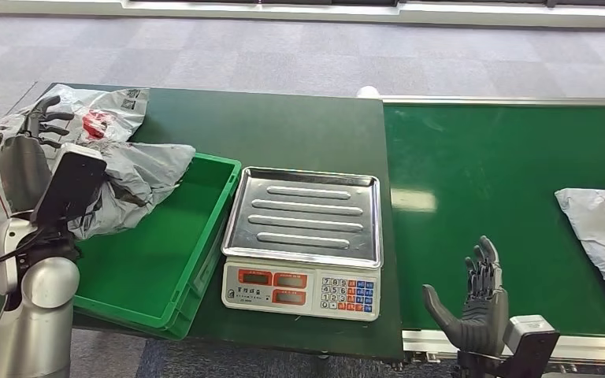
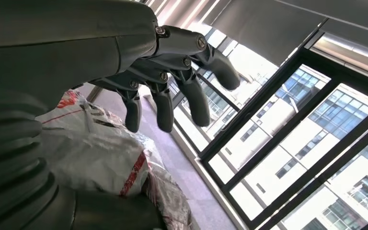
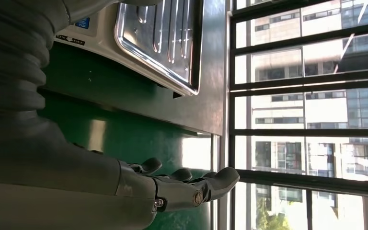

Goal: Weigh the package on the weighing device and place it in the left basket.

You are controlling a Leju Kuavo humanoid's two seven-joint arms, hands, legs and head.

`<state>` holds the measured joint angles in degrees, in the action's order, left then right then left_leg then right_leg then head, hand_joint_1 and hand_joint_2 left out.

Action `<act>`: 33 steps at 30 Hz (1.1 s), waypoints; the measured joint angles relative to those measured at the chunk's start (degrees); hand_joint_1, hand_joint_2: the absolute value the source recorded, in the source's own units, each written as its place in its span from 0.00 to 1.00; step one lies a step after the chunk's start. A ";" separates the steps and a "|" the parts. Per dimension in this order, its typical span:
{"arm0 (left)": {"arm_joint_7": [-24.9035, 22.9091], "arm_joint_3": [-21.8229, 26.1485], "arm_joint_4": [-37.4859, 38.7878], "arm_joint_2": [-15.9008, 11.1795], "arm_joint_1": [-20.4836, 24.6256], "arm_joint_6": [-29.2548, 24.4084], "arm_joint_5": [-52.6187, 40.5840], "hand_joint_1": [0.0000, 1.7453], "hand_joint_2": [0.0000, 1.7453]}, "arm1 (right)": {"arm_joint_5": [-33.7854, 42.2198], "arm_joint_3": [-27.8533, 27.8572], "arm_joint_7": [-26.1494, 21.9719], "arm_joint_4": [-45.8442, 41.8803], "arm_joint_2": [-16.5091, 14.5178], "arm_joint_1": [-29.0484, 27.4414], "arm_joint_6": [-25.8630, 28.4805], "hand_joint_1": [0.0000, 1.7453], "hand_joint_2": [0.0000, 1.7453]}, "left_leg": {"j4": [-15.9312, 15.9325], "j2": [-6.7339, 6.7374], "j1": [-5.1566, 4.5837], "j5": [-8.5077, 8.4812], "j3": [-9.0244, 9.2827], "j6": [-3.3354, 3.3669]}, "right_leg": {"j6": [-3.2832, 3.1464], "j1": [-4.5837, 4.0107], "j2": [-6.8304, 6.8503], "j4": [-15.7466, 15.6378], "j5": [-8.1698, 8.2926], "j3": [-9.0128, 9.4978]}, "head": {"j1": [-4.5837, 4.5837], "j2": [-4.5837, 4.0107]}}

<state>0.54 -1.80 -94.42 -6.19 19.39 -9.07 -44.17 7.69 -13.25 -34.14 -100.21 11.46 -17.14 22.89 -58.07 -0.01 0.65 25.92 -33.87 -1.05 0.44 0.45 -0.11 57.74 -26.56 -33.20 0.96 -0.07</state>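
Left hand: the left hand point(image 1: 41, 122) is hovering above the far left of the table, over the heap of mail bags beyond the basket, fingers point(image 2: 194, 103) spreading apart and gripping nothing; the left wrist view is showing them hanging loose above a white bag with red print point(image 2: 96, 153).
Right hand: the right hand point(image 1: 476, 303) is standing palm-up at the near edge of the conveyor, fingers pointing away from the robot and slightly parted, thumb sticking out to the side, holding nothing.
Package in basket: a grey package point(image 1: 138, 185) is lying crumpled over the far left corner of the green basket point(image 1: 197, 260), part of it sagging inside and part draping over the rim, just beside the left forearm.
Other bags: white and grey bags with red marks point(image 1: 106, 106) are piling up on the table behind the basket.
Scale: the weighing device point(image 1: 303, 236) is sitting between the basket and the conveyor, touching or nearly touching the basket's right wall, its steel pan point(image 3: 165, 36) carrying nothing; display figures are too small to read.
Conveyor: the green conveyor belt point(image 1: 488, 165) is running along the right, with another grey package point(image 1: 603, 232) lying on it at the right edge, well apart from the right hand.
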 joint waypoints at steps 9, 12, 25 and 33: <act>-0.27 0.11 2.56 -1.99 -2.46 1.55 -2.91 0.00 1.00 | -1.94 2.43 1.07 -0.86 -1.37 -1.51 -3.69 0.00 1.00 | -0.01 0.02 0.00 -0.01 -0.04 0.00 | -0.01 0.04 -0.03 0.00 0.03 -0.07 | 0.00 0.00; -0.87 0.08 3.79 -2.08 -2.26 1.50 -3.35 0.00 1.00 | -1.10 2.75 1.10 -0.84 -1.36 -1.64 -3.55 0.00 1.00 | -0.01 0.02 -0.01 -0.01 -0.04 0.00 | -0.01 0.05 -0.04 0.00 0.03 -0.08 | 0.00 0.00; -1.56 0.58 6.09 -4.75 -3.06 9.23 1.56 0.00 1.00 | 0.71 2.89 1.25 -0.79 -0.68 -2.54 -0.62 0.00 1.00 | 0.01 0.02 0.00 -0.02 -0.03 -0.03 | -0.03 -0.01 -0.05 0.00 0.03 -0.07 | 0.00 0.00; -1.70 0.92 6.09 -6.06 -3.50 10.71 1.90 0.00 1.00 | 0.73 2.89 1.28 -0.79 -0.43 -2.86 -0.40 0.00 1.00 | 0.01 0.01 0.00 -0.03 -0.04 -0.03 | -0.03 0.01 -0.03 0.00 0.03 -0.04 | 0.00 0.00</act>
<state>-1.16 -0.88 -88.32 -12.25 15.89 1.64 -42.27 8.41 -10.36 -32.86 -101.00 11.03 -20.00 22.49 -58.06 -0.01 0.65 25.90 -33.90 -1.08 0.41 0.46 -0.14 57.74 -26.53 -33.24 0.96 -0.07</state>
